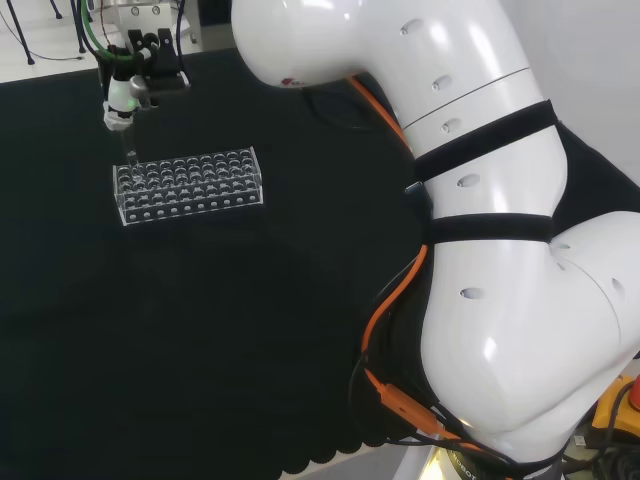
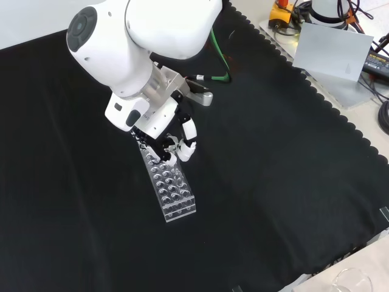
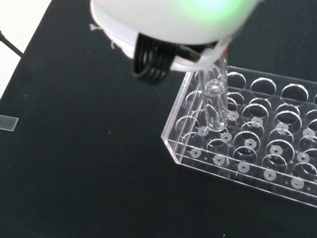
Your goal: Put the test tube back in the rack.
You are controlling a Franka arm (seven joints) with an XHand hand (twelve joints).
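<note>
A clear plastic rack point(image 1: 189, 185) with many round holes lies on the black cloth. In the front view the rack point(image 2: 171, 188) runs down from under the hand point(image 2: 176, 140). The hand point(image 1: 133, 85) hangs over the rack's left end in the head view, fingers curled round a clear test tube point(image 1: 130, 153). In the wrist view the test tube point(image 3: 216, 101) hangs with its rounded bottom above a hole near the rack's point(image 3: 257, 144) corner, its top pinched under the hand point(image 3: 173, 20).
In the front view a grey plate point(image 2: 340, 55) and cables lie beyond the cloth's scalloped edge at the upper right, and a glass rim point(image 2: 352, 283) shows at the bottom right. A small clear slip point(image 3: 7, 122) lies on the cloth.
</note>
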